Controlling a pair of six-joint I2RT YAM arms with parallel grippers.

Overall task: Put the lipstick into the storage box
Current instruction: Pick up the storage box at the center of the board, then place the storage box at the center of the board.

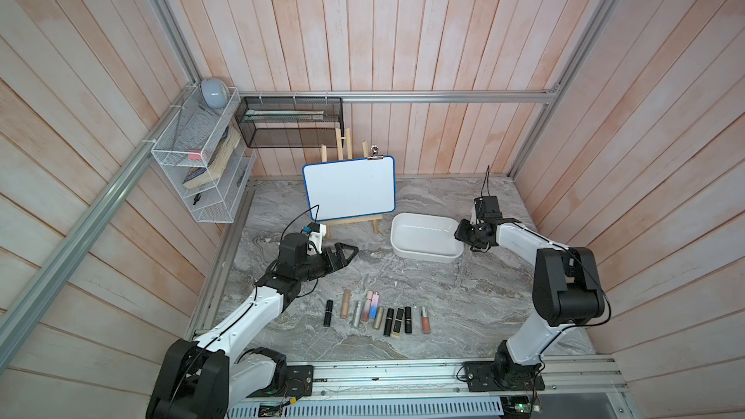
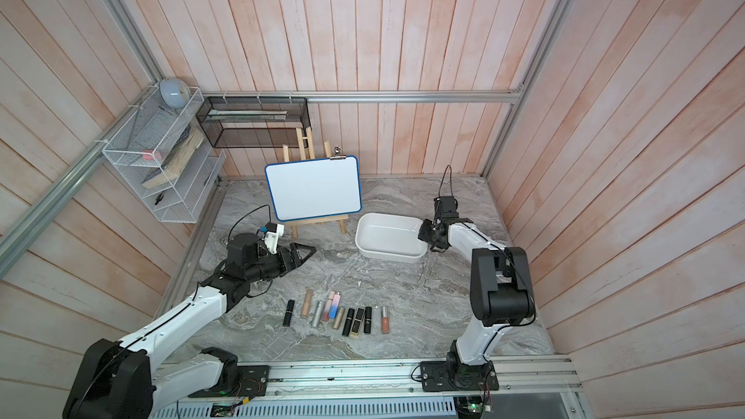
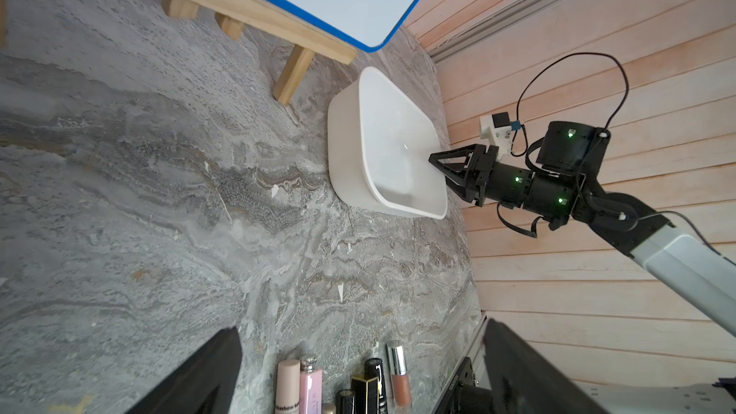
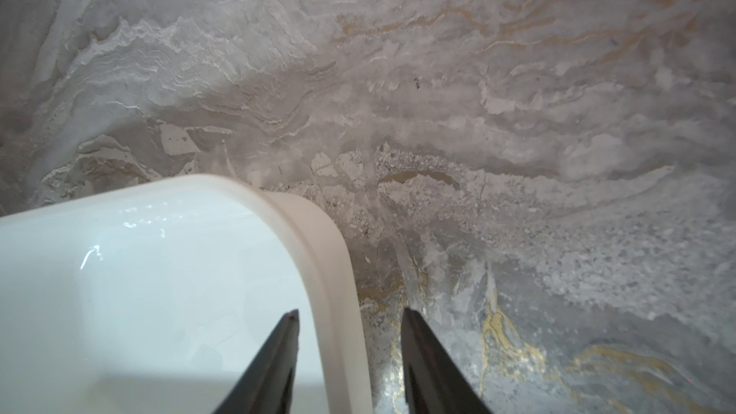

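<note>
The storage box (image 1: 423, 255) (image 2: 387, 256) is a shallow white tub at the back right of the marble table, and nothing lies in it. My right gripper (image 1: 459, 231) (image 2: 421, 231) (image 3: 438, 171) (image 4: 349, 312) straddles its right rim (image 4: 334, 272), one finger inside and one outside. The jaws are narrowed, with a gap still showing on both sides of the wall. Several lipsticks (image 1: 378, 317) (image 2: 338, 317) (image 3: 310, 384) lie in a row near the front. My left gripper (image 1: 348, 253) (image 2: 308, 251) (image 3: 361, 326) hovers wide open behind that row, holding nothing.
A blue-framed whiteboard on a wooden easel (image 1: 349, 189) stands just left of the box. A white wire rack (image 1: 201, 163) and a black mesh basket (image 1: 290, 122) hang on the back-left walls. Wooden walls close in the table's sides.
</note>
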